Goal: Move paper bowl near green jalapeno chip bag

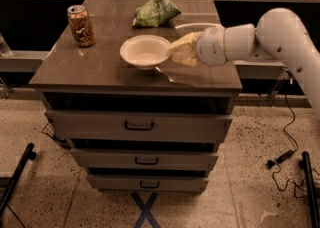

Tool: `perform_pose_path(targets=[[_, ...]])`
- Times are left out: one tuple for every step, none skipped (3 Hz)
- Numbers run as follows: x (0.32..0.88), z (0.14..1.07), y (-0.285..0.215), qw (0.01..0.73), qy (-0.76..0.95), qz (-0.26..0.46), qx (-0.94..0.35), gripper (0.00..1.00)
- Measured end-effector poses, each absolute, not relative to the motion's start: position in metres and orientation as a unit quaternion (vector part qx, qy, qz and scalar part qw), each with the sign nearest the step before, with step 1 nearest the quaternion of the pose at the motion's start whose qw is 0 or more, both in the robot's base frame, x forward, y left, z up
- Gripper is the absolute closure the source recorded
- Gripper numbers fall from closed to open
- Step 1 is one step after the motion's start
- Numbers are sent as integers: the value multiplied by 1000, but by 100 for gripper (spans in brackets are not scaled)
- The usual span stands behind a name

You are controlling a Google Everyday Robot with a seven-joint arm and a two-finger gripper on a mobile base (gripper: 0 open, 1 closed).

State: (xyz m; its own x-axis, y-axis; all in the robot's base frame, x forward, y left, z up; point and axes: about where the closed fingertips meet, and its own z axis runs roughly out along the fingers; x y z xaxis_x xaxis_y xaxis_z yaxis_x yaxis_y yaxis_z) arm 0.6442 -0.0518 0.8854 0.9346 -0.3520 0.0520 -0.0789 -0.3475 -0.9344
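Centrally, the paper bowl (145, 51) is clamped at its rim by the gripper (171, 55) — reached in from frame right. The green jalapeno chip bag (156, 11) is seen nearby — upper centre.

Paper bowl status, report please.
Gripper grips paper bowl at its right rim. Green jalapeno chip bag just behind. Nothing between them; drink can far left.

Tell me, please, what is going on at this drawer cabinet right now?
The robot's arm reaches in from the right over the cabinet top, and its gripper holds the paper bowl by its right rim. The bowl sits near the middle of the top, just in front of the green jalapeno chip bag at the back edge, not touching it. A drink can stands apart at the back left.
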Motion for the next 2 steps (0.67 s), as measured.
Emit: perform_pose_path(targets=[[663, 894, -71, 533, 145, -140, -822, 100], [694, 889, -100, 496, 165, -151, -839, 100]])
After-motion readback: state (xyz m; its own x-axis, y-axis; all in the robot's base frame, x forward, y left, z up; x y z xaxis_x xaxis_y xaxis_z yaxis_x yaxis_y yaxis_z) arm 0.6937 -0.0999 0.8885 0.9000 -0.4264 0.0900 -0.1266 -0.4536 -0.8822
